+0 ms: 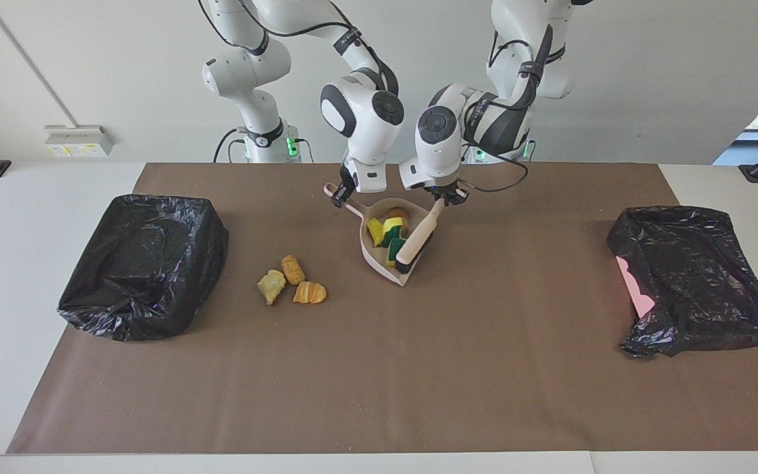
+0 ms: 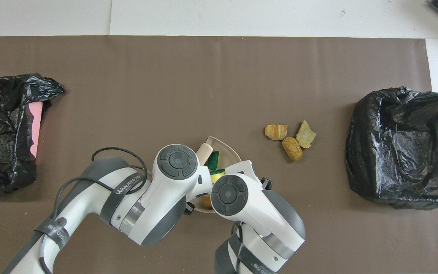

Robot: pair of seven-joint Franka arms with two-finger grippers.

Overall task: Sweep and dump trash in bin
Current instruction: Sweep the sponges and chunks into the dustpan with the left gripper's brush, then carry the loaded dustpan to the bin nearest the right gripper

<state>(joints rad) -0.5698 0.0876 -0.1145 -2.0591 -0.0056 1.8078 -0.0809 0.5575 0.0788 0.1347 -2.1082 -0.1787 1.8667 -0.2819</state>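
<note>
The pale pink dustpan (image 1: 381,266) (image 2: 224,143) lies mid-mat. My right gripper (image 1: 338,195) is shut on its handle. Yellow and green sponge scraps (image 1: 389,232) (image 2: 214,160) and a bread lump (image 1: 400,214) lie in the pan. My left gripper (image 1: 443,197) is shut on the beige brush (image 1: 418,237) (image 2: 205,150), whose dark bristles rest inside the pan against the scraps. Three more bread lumps of trash (image 1: 292,280) (image 2: 291,139) sit on the mat toward the right arm's end. Beside them stands the black-bagged bin (image 1: 142,263) (image 2: 401,148). Both wrists hide the grippers in the overhead view.
A second crumpled black bag (image 1: 695,276) (image 2: 2,129) with something pink showing at its edge lies at the left arm's end. The brown mat (image 1: 379,382) covers the table, with white table edge around it.
</note>
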